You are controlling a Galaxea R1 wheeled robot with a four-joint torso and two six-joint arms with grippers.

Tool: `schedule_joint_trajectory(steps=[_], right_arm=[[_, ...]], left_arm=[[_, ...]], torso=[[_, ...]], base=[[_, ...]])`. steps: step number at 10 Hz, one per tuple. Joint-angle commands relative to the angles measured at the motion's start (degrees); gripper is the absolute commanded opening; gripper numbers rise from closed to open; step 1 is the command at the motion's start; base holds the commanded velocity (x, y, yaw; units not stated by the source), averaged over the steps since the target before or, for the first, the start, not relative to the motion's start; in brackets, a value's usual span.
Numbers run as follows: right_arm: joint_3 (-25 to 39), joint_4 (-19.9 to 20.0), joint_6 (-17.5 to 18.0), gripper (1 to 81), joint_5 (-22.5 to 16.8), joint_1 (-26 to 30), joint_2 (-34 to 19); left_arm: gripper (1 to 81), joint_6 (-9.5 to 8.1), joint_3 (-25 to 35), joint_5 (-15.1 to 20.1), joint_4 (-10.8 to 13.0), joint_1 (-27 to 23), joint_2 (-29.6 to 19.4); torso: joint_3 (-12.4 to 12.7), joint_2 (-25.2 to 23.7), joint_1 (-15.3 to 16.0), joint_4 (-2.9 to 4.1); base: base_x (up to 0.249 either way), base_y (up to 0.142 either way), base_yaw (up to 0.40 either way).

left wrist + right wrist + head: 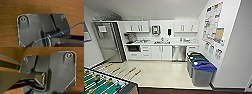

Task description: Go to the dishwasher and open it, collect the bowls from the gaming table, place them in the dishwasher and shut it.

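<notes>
The head view looks into a small kitchen with a pale floor (159, 75). At the far wall runs a row of white cabinets (156, 52) under a counter (159, 43) with a sink (162, 42). A tall steel fridge (107, 41) stands at the left end. The dishwasher (178, 53) is under the counter, right of the white doors, and its steel front is closed. Three bins stand by the right wall, near the dishwasher: one with a blue lid (204, 72) in front, one with a green lid (196, 60) behind it, one with a black lid at the back. Posters (214, 25) hang on that wall. A football table (104, 83) with a green field is in the near left corner, its rod handles pointing over the floor.

Both wrist views show a wood-grain surface (41, 6) below the arms. For both grippers, I cannot tell if the jaws are apart or together.
</notes>
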Motion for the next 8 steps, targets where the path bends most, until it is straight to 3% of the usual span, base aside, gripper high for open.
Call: schedule_joint_trajectory(steps=[1, 8], right_arm=[[0.47, -0.64, -0.28, 81.1, -2.33, 2.66, -0.71], [0.38, -0.73, -0.28, 81.1, -2.33, 2.66, -0.71]], left_arm=[[81.1, 0.38, 0.47, 2.85, 0.56, -3.00, -0.88], [81.1, 0.38, 0.47, 2.85, 0.64, -3.00, -0.88]], torso=[[0.00, 0.00, 0.00, 0.00], [0.00, 0.00, 0.02, -0.02]], base=[[0.145, 0.000, 0.000], [0.145, 0.000, 0.000]])
